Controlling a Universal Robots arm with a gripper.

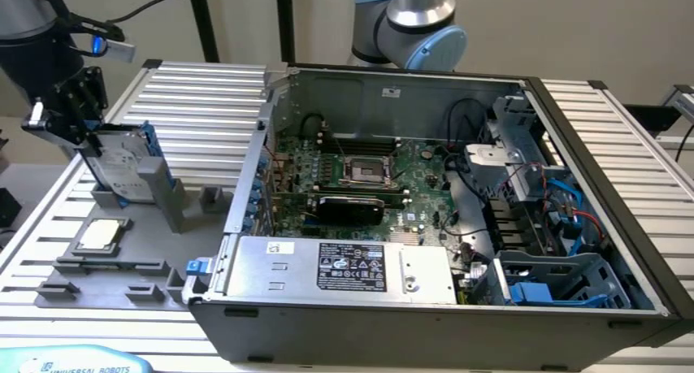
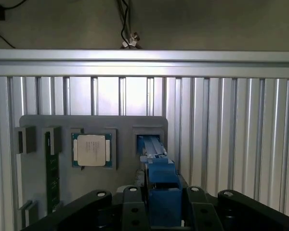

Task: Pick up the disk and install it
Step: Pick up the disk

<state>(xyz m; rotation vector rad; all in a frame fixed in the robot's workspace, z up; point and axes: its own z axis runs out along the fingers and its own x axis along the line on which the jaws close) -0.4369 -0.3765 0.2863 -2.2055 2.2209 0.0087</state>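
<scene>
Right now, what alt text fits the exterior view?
A black gripper is at the top of an upright, blue-framed silver-grey hard drive slotted in a grey fixture tray; an open grey computer case lies on the exterior view's right.

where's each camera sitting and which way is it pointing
exterior view: off the arm, looking down on the open computer case and, at the exterior view's left, the tray; the gripper shows at the disk.
wrist view: on the wrist, looking past the gripper at the disk, tray and CPU chip.
shared: gripper, disk, tray, CPU chip.
</scene>
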